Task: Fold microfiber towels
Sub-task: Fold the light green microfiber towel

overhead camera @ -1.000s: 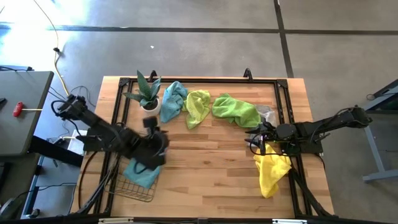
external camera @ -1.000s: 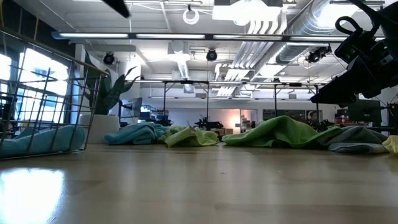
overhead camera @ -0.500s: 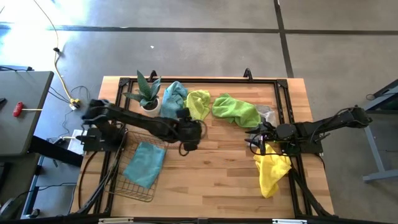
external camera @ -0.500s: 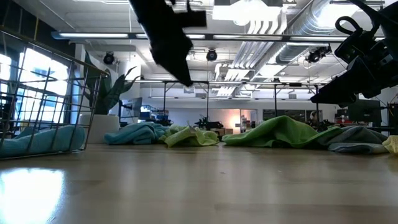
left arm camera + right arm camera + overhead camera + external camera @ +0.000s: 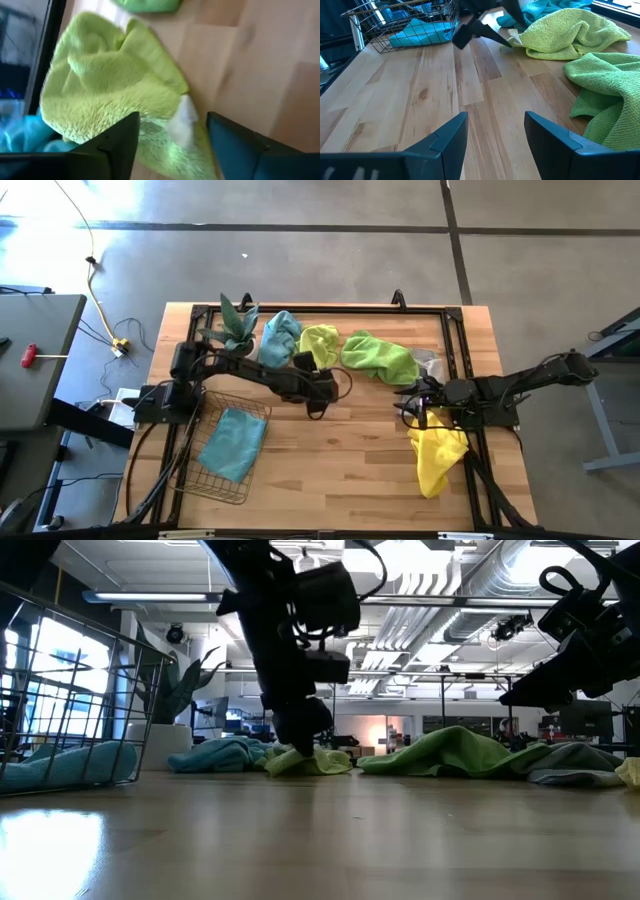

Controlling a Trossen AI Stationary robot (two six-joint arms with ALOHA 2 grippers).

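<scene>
The step in hand looks like fetching the next cloth: the left tool (image 5: 318,388), fingers spread wide with nothing between them, hangs at the near edge of the lime green towel (image 5: 319,352), beside the teal towel. Next it needs a clean pinch on that edge. The right tool (image 5: 413,408), also wide, waits over the yellow towel (image 5: 437,456), far from the plant

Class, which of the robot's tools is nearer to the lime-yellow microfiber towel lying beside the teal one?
Left. The left tool sits at the lime-yellow microfiber towel, at its near edge; the right tool waits farther off, over the yellow towel.
</scene>
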